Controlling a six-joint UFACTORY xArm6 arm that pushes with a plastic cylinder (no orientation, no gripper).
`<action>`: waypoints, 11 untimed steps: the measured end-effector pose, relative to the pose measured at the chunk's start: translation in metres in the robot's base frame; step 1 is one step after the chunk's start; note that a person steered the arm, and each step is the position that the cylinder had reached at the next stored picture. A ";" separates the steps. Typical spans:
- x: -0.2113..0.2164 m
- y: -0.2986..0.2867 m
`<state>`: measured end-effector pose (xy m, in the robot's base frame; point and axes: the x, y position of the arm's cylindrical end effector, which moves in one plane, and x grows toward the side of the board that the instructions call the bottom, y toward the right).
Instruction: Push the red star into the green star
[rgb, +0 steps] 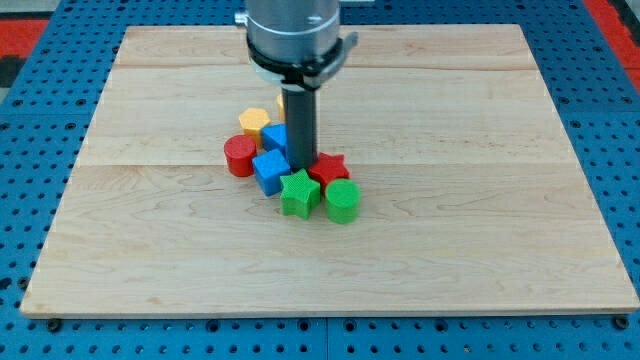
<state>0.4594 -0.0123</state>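
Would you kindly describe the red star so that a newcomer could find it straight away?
Look at the cluster of blocks near the middle of the wooden board, under the dark rod. My tip ends there, and the red star sits just to the view's right of it. It is pointed, unlike the round red cylinder on the cluster's left, and touches the green star.

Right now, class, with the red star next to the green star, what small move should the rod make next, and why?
Probably a short push toward the view's bottom-left. My tip sits just left of the red star, above the green star. The two stars look already touching, so only a slight closing nudge seems needed.
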 end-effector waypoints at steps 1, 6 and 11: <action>0.006 -0.027; -0.004 0.023; 0.037 0.042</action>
